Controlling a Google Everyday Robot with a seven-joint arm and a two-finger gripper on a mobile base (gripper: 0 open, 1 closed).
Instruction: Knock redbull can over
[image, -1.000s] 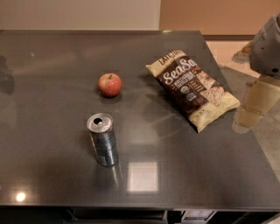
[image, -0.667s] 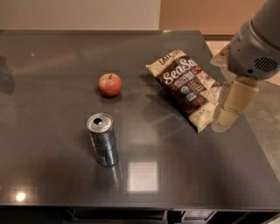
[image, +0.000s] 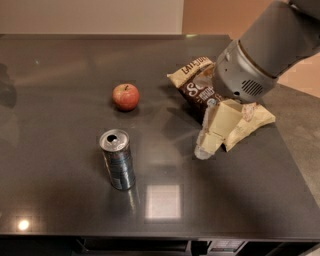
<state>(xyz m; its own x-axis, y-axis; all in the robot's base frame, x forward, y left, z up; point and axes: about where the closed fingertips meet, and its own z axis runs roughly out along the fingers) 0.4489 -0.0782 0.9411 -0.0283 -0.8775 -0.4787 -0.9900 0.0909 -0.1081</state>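
Silver redbull can (image: 117, 159) upright; apple (image: 125, 96) behind; pincer (image: 206, 148) over chip bag (image: 191, 84), grip open

Stretching across nearly the whole view as a dark grey glossy tabletop (image: 55, 200), passing under the gripper (image: 206, 147) on the right half. Mirroring a bright square of light (image: 162, 201) near the front edge. Backing onto a pale wall (image: 90, 15), turning tan further right.

Grey arm (image: 272, 45), cream end effector (image: 209, 144) at right
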